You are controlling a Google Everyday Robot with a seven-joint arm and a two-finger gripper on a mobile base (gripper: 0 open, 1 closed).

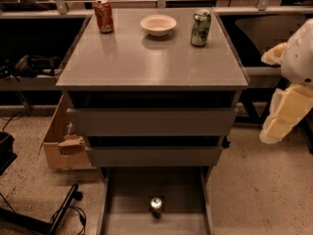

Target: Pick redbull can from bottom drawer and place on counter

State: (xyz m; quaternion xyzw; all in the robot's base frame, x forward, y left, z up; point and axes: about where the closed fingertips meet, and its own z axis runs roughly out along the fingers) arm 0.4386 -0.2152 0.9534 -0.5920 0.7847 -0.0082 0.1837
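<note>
The redbull can stands upright in the open bottom drawer, near the middle of its front; its shiny silver top faces up. The counter is the grey top of the drawer cabinet. My gripper hangs at the right edge of the view, beside the cabinet's right side above the height of the counter top. It is well above and to the right of the can and touches nothing.
On the counter stand a red-orange can at the back left, a white bowl at the back middle and a green can at the back right. A cardboard box sits on the floor left of the cabinet. Cables lie at the lower left.
</note>
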